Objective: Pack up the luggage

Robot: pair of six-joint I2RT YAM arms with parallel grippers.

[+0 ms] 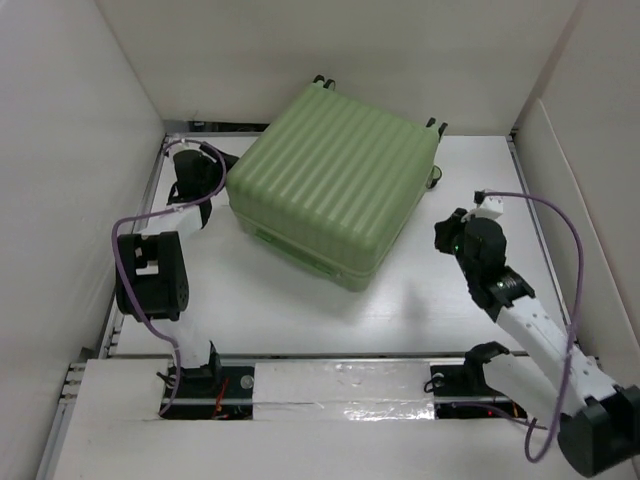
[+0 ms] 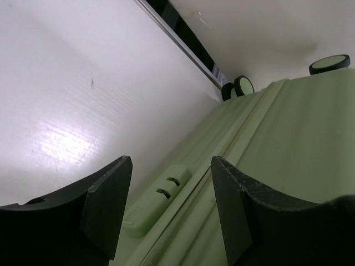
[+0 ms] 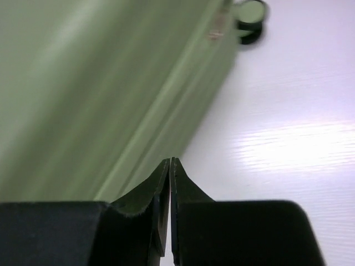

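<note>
Since luggage (image 1: 330, 180) lies shut, prob at latching: L gripper (image 2: 171, 166), spread near left-side lock (image 2: 158, 200), must close in; R gripper (image 3: 170, 165) pressed together, empty.

Matt ribbed plastic luggage (image 1: 330, 180); table (image 1: 290, 310) smooth, semi-gloss.
</note>
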